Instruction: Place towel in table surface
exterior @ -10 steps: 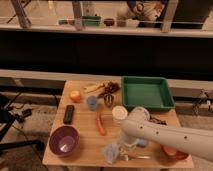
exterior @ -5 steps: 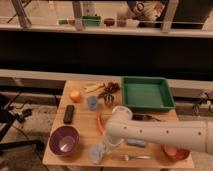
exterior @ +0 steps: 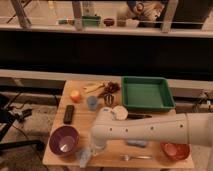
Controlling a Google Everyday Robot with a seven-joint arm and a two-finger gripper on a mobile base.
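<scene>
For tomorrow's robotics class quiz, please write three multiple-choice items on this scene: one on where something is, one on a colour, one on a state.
1. Where is the gripper?
A. over the tray
B. at the table surface's front edge, right of the purple bowl
C. above the shelf

2. What colour is the tray?
A. green
B. red
C. white

3. What state is the towel in?
A. folded in the tray
B. draped over the bowl
C. hanging crumpled under the gripper at the table's front edge

Answers: 1 B, the white arm ends beside the bowl. 2 A, its walls are green. 3 C, the pale cloth bunches below the gripper.
</scene>
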